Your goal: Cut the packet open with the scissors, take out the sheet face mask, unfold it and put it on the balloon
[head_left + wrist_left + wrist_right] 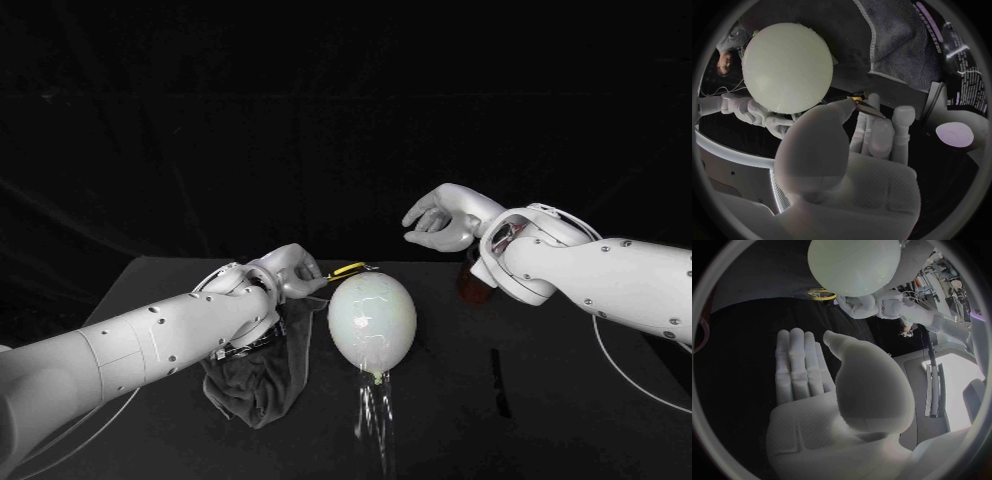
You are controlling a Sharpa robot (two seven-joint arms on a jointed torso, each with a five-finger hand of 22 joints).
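Left robot hand (293,272) is holding the yellow-handled scissors (348,268) at the balloon's (372,318) 11 o'clock above the surface (577,400), likely for cutting. Right robot hand (437,222) is hovering at 1 o'clock, fingers half-curled, holding nothing, probably out of the way.

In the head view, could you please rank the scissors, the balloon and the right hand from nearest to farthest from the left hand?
1. The scissors: yellow handle right beside the left hand, toward the table's middle.
2. The balloon: lying just past the scissors, nearer the robot.
3. The right hand: raised on the balloon's other side.
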